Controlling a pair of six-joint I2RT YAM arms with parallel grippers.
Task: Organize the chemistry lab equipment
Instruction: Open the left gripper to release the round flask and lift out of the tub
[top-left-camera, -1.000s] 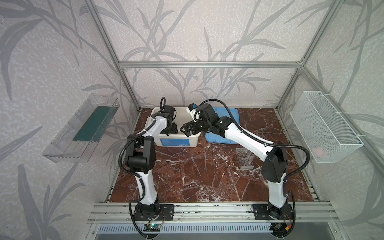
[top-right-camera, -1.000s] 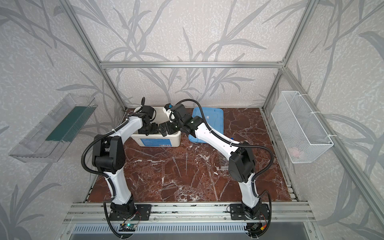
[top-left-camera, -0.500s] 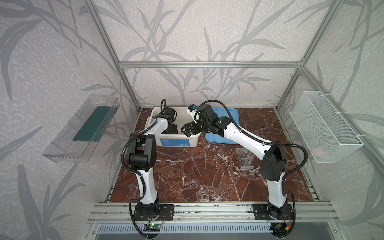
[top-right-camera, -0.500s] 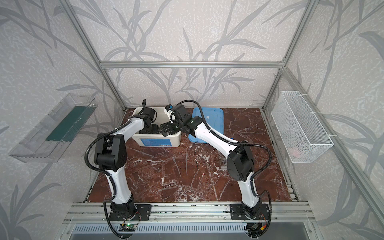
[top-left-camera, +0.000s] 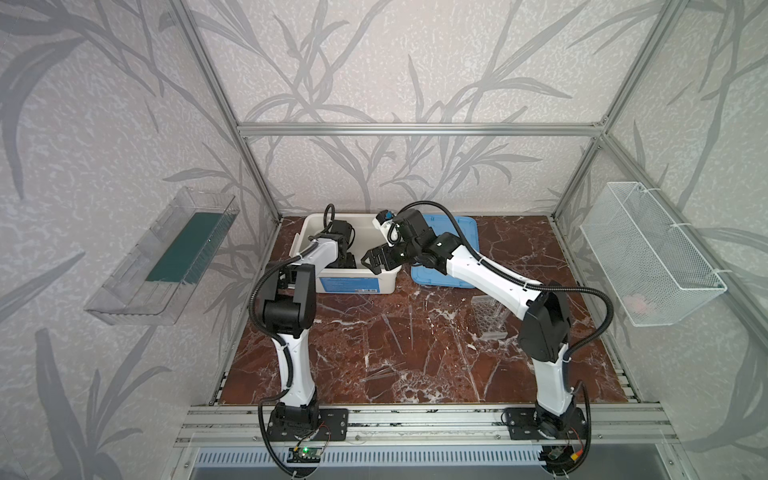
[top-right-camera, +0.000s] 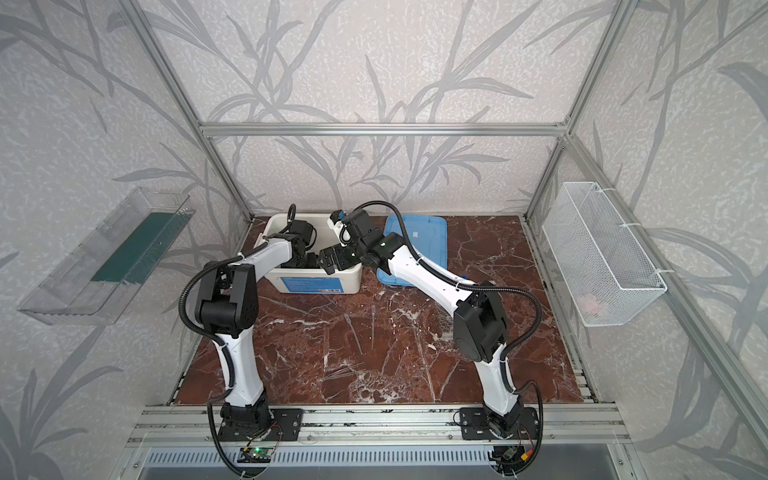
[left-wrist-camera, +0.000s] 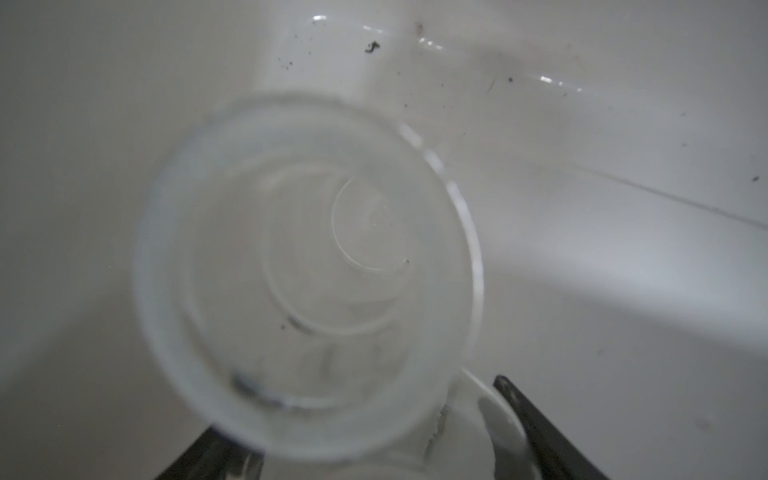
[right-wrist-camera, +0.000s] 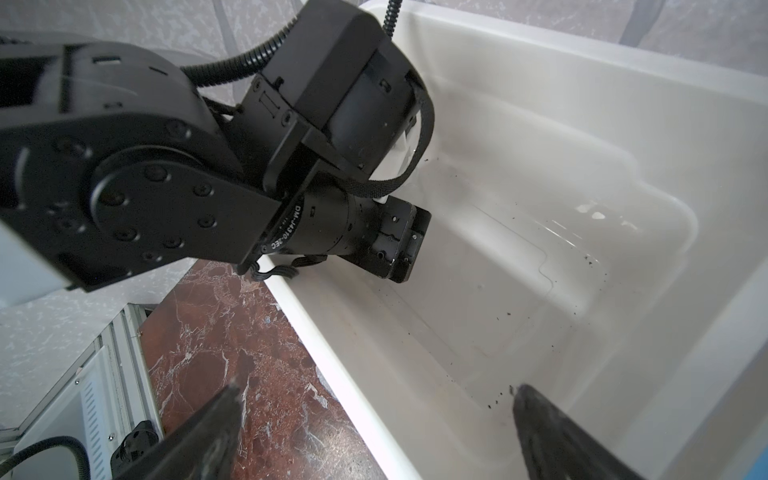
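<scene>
My left gripper (top-left-camera: 345, 261) reaches down inside the white tub (top-left-camera: 305, 232). In the left wrist view a clear glass vessel (left-wrist-camera: 307, 274) fills the space between its fingers (left-wrist-camera: 515, 415), seen blurred from above, and my left gripper (left-wrist-camera: 357, 411) is shut on it. My right gripper (top-left-camera: 374, 262) is open and hovers above the tub's front rim (right-wrist-camera: 332, 365). The clear many-holed rack (top-left-camera: 488, 318) stands on the table under my right arm. Thin clear rods (top-left-camera: 410, 324) lie on the marble in the middle.
A flat blue lid (top-left-camera: 457, 232) lies right of the tub. More thin rods (top-left-camera: 382, 372) lie nearer the front edge. A white wire basket (top-left-camera: 648, 257) hangs on the right wall and a clear tray (top-left-camera: 166, 257) on the left wall.
My left gripper has sunk a little lower into the tub with the vessel. The right arm has hardly moved and stays open.
</scene>
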